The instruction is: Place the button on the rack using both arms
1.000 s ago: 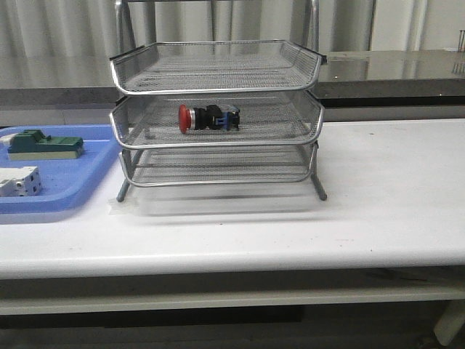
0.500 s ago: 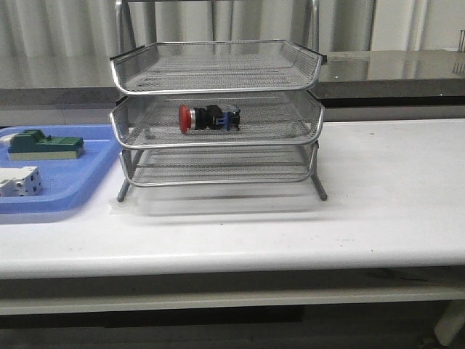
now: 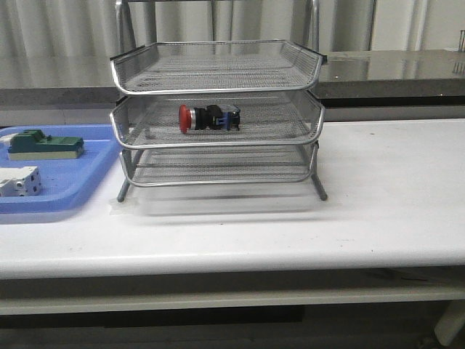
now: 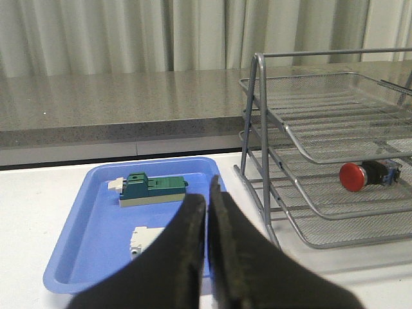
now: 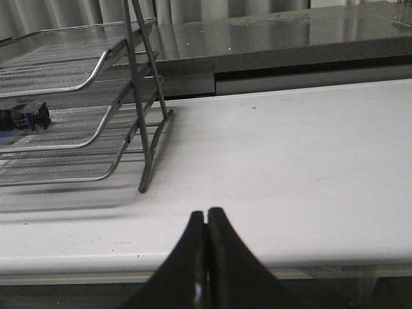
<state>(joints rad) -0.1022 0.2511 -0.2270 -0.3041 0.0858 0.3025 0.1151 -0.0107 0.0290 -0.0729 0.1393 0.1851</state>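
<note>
Front view shows the button [image 3: 208,118] lying sideways on the rack's [image 3: 216,142] middle tier. It looks light, rigid, prone to rolling; I'd grasp its black body. My left gripper [image 4: 207,212] and right gripper [image 5: 206,222] are pressed together, empty.

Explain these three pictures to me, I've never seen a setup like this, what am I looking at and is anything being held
This is a two-armed robot at a white table. One picture looks forward over the table; the other two come from cameras on each wrist. The dark wedge in each wrist view is that arm's gripper: left gripper, right gripper. Both are shut and hold nothing. A three-tier wire rack stands on the table, with a red push-button lying in its middle tier. Beside it, a blue tray holds a green block and a white block.
</note>
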